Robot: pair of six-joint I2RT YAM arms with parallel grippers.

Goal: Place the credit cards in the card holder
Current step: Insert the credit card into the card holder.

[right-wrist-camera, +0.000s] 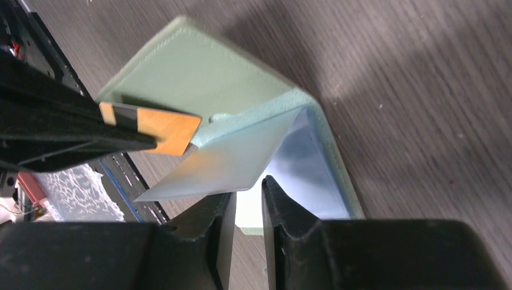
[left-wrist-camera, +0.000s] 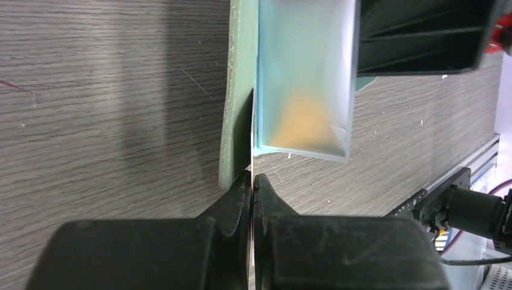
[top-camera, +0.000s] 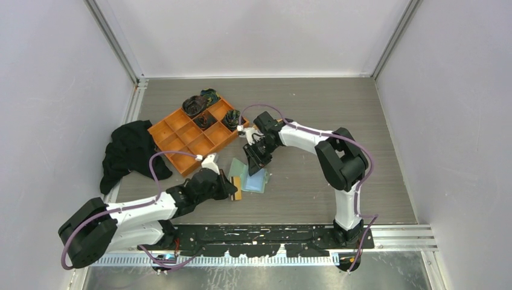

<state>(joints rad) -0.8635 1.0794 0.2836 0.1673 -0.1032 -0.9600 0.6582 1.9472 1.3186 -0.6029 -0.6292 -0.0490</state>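
Observation:
The sage-green card holder (top-camera: 252, 175) lies open on the table between both grippers. My left gripper (top-camera: 226, 183) is shut on a credit card (top-camera: 237, 190) with an orange face and a dark band. The left wrist view shows that card (left-wrist-camera: 252, 130) edge-on, its tip at the gap between the green cover (left-wrist-camera: 233, 90) and a raised translucent pocket flap (left-wrist-camera: 305, 78). In the right wrist view the card (right-wrist-camera: 163, 128) touches the holder (right-wrist-camera: 199, 72) at its fold. My right gripper (right-wrist-camera: 247, 187) hangs over the holder with its jaws narrowly apart, and the flap (right-wrist-camera: 223, 163) rests on its left fingertip.
An orange compartment tray (top-camera: 192, 134) with dark items in its far cells stands behind the holder. A black cloth (top-camera: 128, 151) lies at the left wall. The arms' black mounting rail (top-camera: 272, 232) runs along the near edge.

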